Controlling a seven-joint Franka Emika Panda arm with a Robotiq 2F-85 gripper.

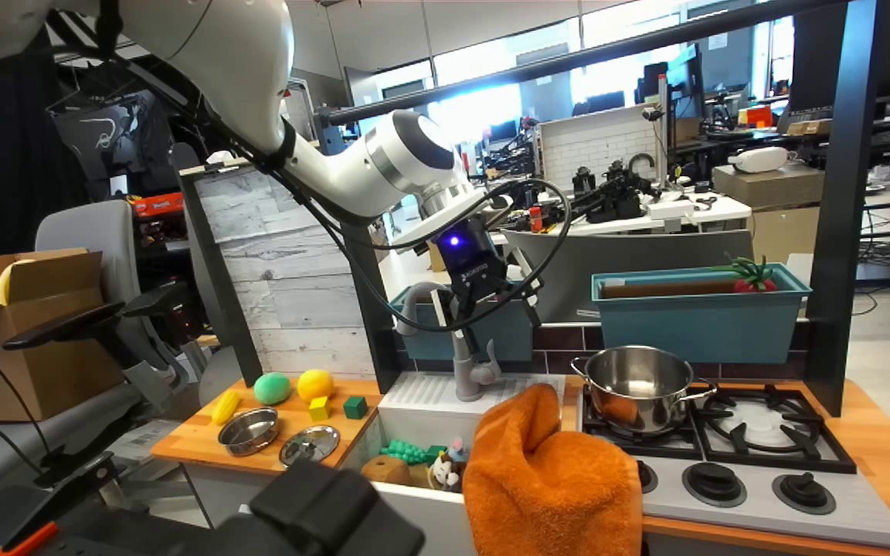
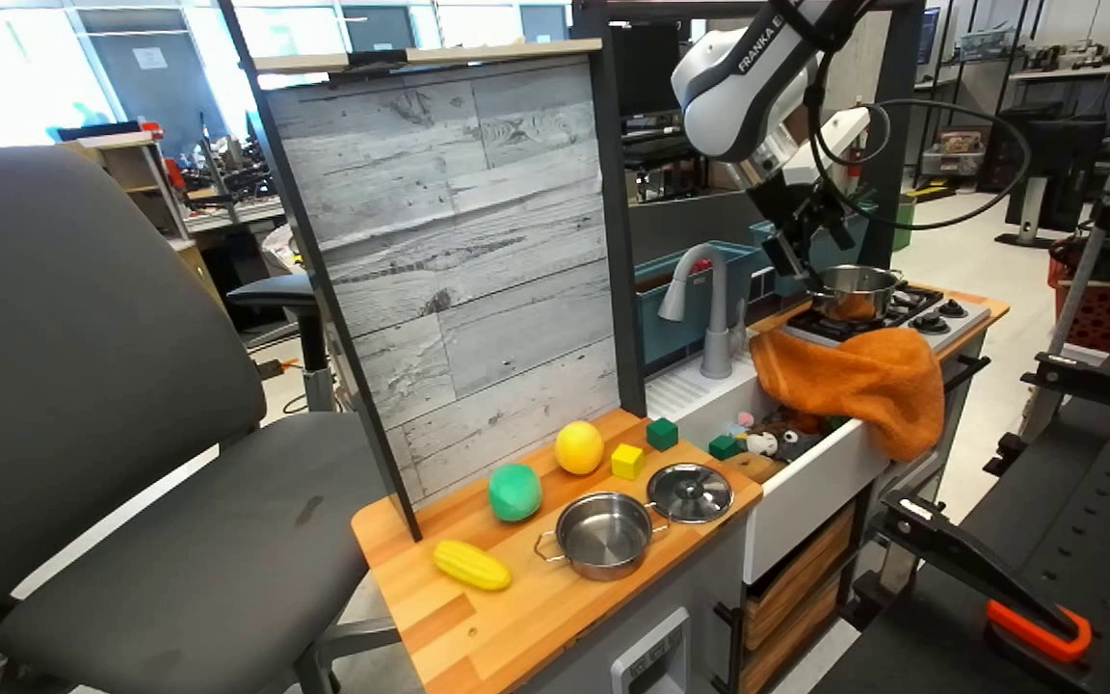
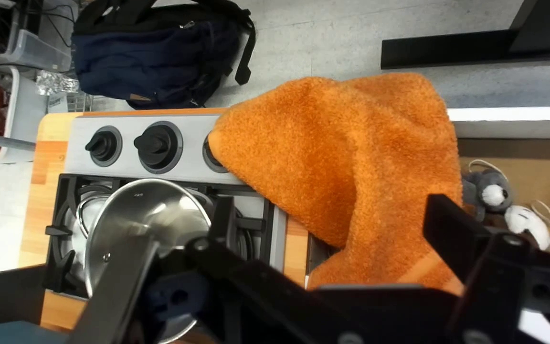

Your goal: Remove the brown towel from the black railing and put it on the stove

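The orange towel [image 1: 553, 479] lies bunched over the sink's front wall and the stove's near corner and hangs down the front; it also shows in the exterior view [image 2: 863, 376] and the wrist view [image 3: 342, 157]. It partly covers one knob. The stove [image 1: 862, 494] has black grates and a pale front. A short piece of the black railing [image 2: 967, 373] shows beside the towel; the rest is hidden. My gripper [image 1: 503, 328] is open and empty, above and behind the towel. In the wrist view its fingers [image 3: 331, 208] stand apart with the towel below them.
A steel pot [image 1: 638, 386] stands on the stove's burners. A grey faucet [image 2: 714, 318] rises behind the sink [image 2: 806, 501], which holds several toys. Blue planters [image 1: 692, 324] and a black post [image 1: 847, 216] stand behind. A small pot [image 2: 603, 535] and lid [image 2: 690, 493] sit on the counter.
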